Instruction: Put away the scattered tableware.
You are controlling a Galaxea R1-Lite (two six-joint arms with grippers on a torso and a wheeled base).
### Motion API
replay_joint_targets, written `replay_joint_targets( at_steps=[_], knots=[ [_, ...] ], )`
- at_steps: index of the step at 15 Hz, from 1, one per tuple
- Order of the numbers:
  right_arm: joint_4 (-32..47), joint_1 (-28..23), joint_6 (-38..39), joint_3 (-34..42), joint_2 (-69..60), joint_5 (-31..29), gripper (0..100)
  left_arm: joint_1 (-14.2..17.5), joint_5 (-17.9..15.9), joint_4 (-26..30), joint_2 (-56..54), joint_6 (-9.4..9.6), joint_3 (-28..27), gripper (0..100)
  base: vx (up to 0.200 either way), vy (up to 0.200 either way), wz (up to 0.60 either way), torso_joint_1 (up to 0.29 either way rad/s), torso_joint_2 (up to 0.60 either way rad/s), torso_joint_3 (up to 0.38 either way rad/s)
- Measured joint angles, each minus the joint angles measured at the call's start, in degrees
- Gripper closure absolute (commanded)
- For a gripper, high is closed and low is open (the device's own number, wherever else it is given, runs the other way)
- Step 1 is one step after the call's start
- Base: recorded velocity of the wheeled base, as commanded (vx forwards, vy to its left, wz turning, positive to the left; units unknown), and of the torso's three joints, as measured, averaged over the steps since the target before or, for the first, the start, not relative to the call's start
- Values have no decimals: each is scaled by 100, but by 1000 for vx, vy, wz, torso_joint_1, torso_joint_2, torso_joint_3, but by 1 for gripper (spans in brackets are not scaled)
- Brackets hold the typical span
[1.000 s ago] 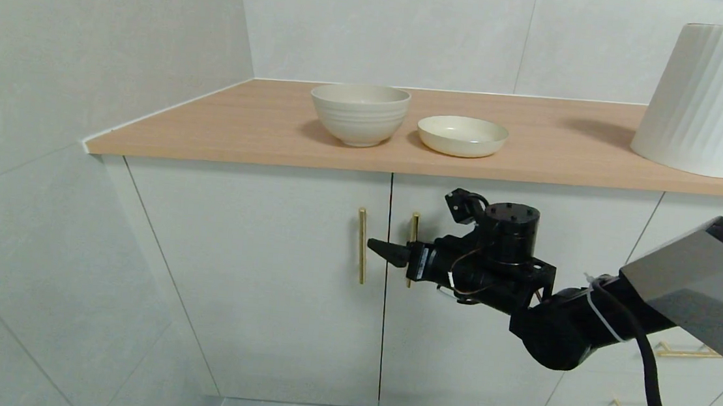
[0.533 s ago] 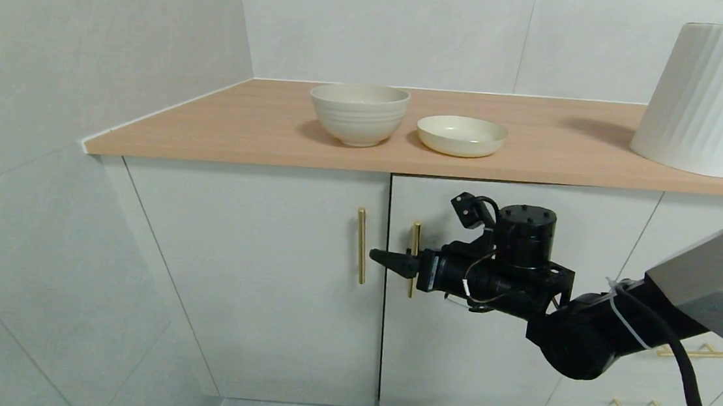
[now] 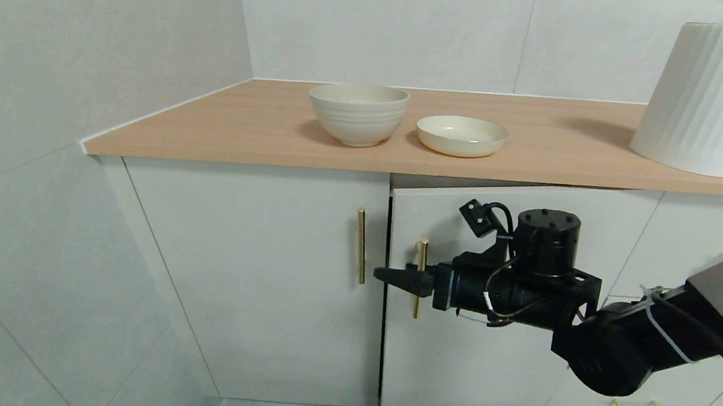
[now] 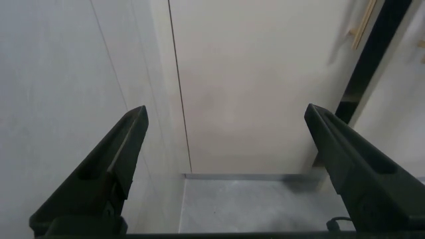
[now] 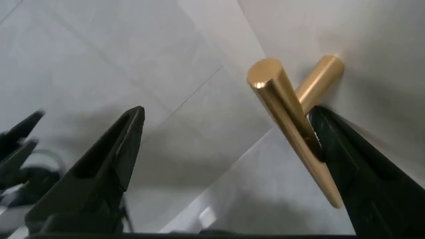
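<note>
Hooking the brass handle (image 3: 422, 254) of the right cabinet door (image 3: 452, 368), the right gripper (image 3: 394, 276) has its fingers spread, one resting against the bar, with nothing clamped. That door stands ajar beside the closed left door (image 3: 251, 272). The left gripper (image 4: 226, 133) is released and faces the left door, low near the floor. Bowl (image 3: 357, 114) and shallow dish (image 3: 461, 135) sit near each other, not touching, on the countertop (image 3: 243, 134), bowl on the left. A white ribbed container (image 3: 711, 96) stands at far right.

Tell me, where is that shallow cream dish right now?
In the head view, the shallow dish sits on the wooden countertop, just right of the deeper bowl and apart from it, above the cabinet door that stands ajar.
</note>
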Motion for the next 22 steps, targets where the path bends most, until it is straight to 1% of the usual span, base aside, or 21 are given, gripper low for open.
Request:
replay_joint_targets(
  at_steps=[2,5,7,14,16,17,18,20,22],
  knots=[
    [-5,0,0,246,-177,119,0,-2,-2,0,0,0,0,0,0,0,0,0,0,0],
    [0,0,-2,585,-446,517,0,-4,0,0,0,0,0,0,0,0,0,0,0,0],
    [0,-4,-7,791,-612,664,0,-4,0,0,0,0,0,0,0,0,0,0,0,0],
    [-56,-15,-43,1029,-851,711,0,-4,-6,-32,0,43,0,0,0,0,0,0,0,0],
    [-65,-15,-51,1081,-887,713,0,-2,-61,-323,0,0,-116,0,0,0,0,0,0,0],
    [-65,-15,-51,1103,-909,711,0,0,-188,-304,1,-2,-241,0,0,0,0,0,0,0],
    [-60,-15,-51,1125,-934,711,0,-2,-451,-130,15,7,-482,0,0,0,0,0,0,0],
    [-62,-15,-55,1147,-959,706,0,-15,-1157,435,124,65,-1093,0,0,0,0,0,0,0],
    [-65,-15,-57,1156,-998,697,0,-26,-1819,972,602,49,-1896,0,0,0,0,0,0,0]
  ],
)
